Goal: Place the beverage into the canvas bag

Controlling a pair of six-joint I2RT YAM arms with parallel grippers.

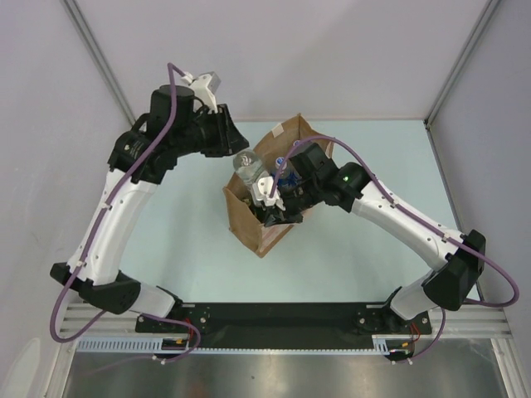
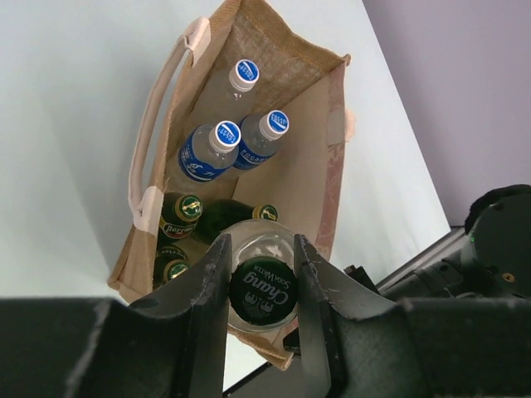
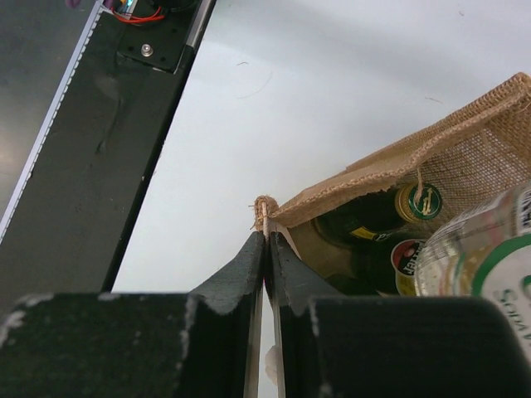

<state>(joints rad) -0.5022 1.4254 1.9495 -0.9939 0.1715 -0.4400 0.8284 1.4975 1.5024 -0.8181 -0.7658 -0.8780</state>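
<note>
The canvas bag (image 1: pixel 247 224) stands open mid-frame on the pale tabletop (image 1: pixel 365 257), holding three blue-capped water bottles (image 2: pixel 217 145) and some green bottles (image 2: pixel 181 214). The left end effector (image 2: pixel 261 249) clamps the clear Chang soda bottle (image 2: pixel 262 292) right at the bag's mouth. The right end effector (image 3: pixel 266 239) is pinched tight on the bag's rim, its arm hiding much of the opening from above, with grey walls (image 1: pixel 290 50) around.

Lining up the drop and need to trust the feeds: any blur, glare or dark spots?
Left wrist: even light, the soda bottle and the canvas bag contents are sharp. Right wrist: the fingers and the pinched bag rim are sharp, but the bottle at the right edge is blurred, near the lens. Top external: evenly lit, bag interior dark.
</note>
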